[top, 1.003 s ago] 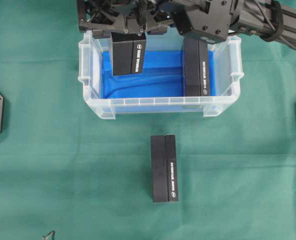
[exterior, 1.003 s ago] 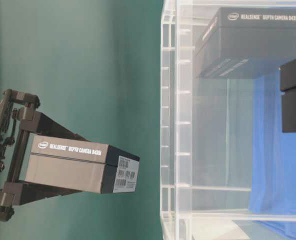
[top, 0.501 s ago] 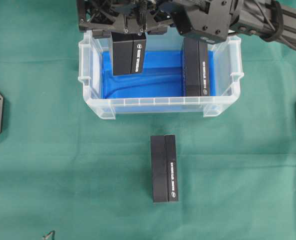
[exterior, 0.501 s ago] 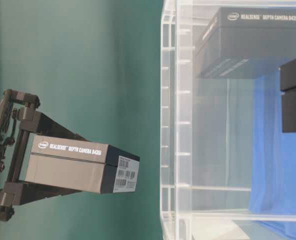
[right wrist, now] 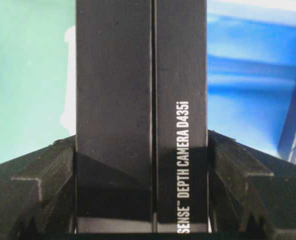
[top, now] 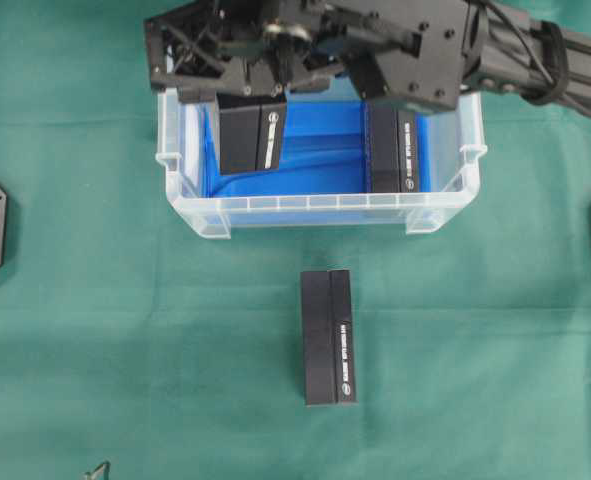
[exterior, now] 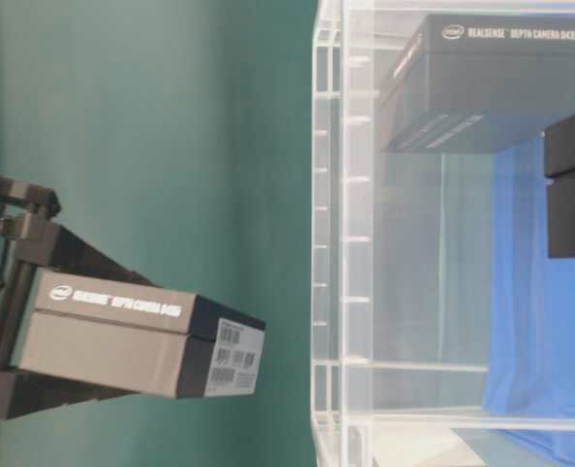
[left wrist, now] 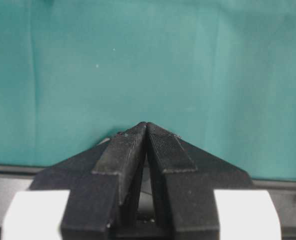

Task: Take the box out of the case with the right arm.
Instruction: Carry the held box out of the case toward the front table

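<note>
The clear case [top: 320, 208] with a blue floor stands at the back middle of the green cloth, and it also shows in the table-level view [exterior: 328, 243]. My right gripper [top: 251, 102] is shut on a black box [top: 250, 135] and holds it above the case's left half, clear of the rim. The held box shows in the table-level view [exterior: 141, 333] and fills the right wrist view [right wrist: 140, 95] between the fingers [right wrist: 228, 165]. My left gripper [left wrist: 146, 127] is shut and empty over bare cloth.
A second black box [top: 395, 150] stands inside the case at its right side. A third black box [top: 329, 337] lies on the cloth in front of the case. The right arm's beam [top: 545, 60] crosses the back right.
My right gripper has moved the held box slightly forward above the case, toward its front. The other two boxes and the case have not moved.
</note>
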Robot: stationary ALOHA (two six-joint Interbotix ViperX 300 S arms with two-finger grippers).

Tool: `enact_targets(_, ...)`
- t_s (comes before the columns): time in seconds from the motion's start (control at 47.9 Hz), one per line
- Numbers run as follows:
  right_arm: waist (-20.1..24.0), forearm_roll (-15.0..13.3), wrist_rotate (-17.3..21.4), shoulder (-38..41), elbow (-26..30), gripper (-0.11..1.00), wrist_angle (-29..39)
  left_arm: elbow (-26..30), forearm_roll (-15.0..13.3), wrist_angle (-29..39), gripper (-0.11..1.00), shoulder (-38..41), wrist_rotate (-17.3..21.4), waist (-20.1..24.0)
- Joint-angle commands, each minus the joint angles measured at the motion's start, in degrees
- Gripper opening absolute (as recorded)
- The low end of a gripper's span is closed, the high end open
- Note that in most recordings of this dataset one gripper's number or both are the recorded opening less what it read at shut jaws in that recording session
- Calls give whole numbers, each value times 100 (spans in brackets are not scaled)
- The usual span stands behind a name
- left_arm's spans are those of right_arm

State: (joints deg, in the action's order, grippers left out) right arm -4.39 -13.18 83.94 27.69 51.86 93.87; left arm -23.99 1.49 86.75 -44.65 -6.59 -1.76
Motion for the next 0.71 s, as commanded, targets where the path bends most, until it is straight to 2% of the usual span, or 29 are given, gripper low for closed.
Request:
enact_targets(0.0, 193, -97, 53, -360, 193, 68, 44, 167, 9, -18, 2, 26, 0, 9)
enact_targets(0.313, 817, -229, 554, -360, 211, 68, 211, 167, 9, -18, 2, 44, 0, 9)
enact_targets(0.69, 1688, -281, 1424, -334, 211, 68, 211, 167, 9, 18, 2, 44, 0, 9)
